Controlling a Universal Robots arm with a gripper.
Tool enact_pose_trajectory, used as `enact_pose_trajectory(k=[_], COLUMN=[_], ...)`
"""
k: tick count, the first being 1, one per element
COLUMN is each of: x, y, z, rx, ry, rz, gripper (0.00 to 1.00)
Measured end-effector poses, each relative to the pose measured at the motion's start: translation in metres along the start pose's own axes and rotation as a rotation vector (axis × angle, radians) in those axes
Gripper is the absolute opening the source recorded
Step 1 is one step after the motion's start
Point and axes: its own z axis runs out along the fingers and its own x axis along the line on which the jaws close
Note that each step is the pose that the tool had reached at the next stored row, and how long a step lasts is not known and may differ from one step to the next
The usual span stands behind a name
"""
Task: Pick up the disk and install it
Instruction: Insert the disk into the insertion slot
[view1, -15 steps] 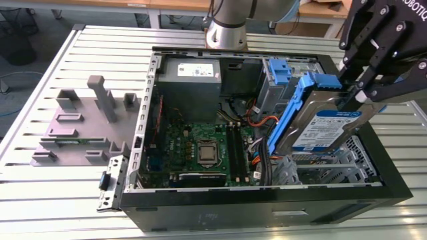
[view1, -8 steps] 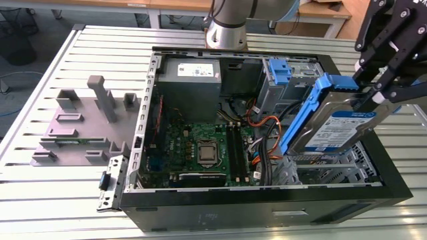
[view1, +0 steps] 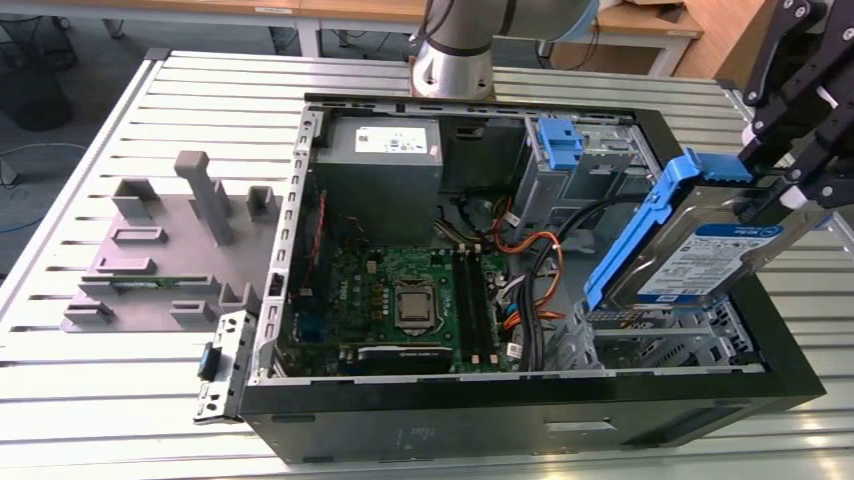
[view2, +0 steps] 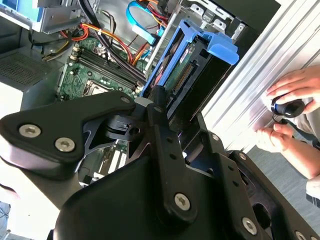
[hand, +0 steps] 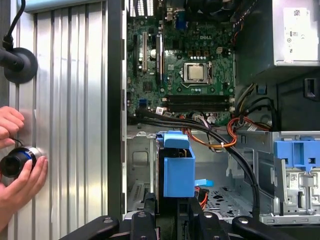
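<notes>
Gripper (view1: 785, 188) pinches the tilted disk (view1: 701, 250) above the open case (view1: 534, 388), near its rim.

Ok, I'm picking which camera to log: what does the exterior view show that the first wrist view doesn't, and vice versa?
Exterior view: the grey fixture of upright blocks at the exterior view's left, the arm's base, and the disk's labelled face, tilted in the pincer over the case. First wrist view: a person's hands beside the case, on a round black object. Both: the disk, motherboard, grey power supply box and blue bracket in the drive cage.
</notes>
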Motion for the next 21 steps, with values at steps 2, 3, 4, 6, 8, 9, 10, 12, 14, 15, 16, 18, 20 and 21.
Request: enact_pose_trajectory(k=[2,3,4,6,8,9,10,12,14,15,16,18,20,21], x=[0.0000,0.0000,0.0001,0.0001,0.0001,0.0001,0.0002,0.0002,0.0003,0.0003,0.0003,0.0003,0.0003,0.0002], y=[0.0000,0.0000,0.0000,-0.0001,-0.0002,-0.0002,-0.0003,-0.0003,-0.0004,-0.0004,-0.0004,-0.0012,-0.0031,-0.0038], z=[0.0000,-0.0001,-0.0001,0.0009,0.0023,0.0029,0.0037,0.0055,0.0066,0.0069,0.0074,0.0088,0.0093,0.0094], rx=[0.0000,0.0000,0.0000,0.0000,0.0000,0.0000,0.0000,0.0000,0.0000,0.0000,0.0000,0.0000,0.0000,0.0000], ry=[0.0001,0.0002,0.0002,0.0001,0.0001,0.0002,0.0001,0.0001,0.0001,0.0001,0.0001,0.0000,0.0000,0.0003], rz=[0.000,0.000,0.000,0.000,0.000,0.000,0.000,0.000,0.000,0.000,0.000,0.000,0.000,0.000], gripper=[0.35,0.35,0.35,0.35,0.35,0.35,0.35,0.35,0.35,0.35,0.35,0.35,0.35,0.35])
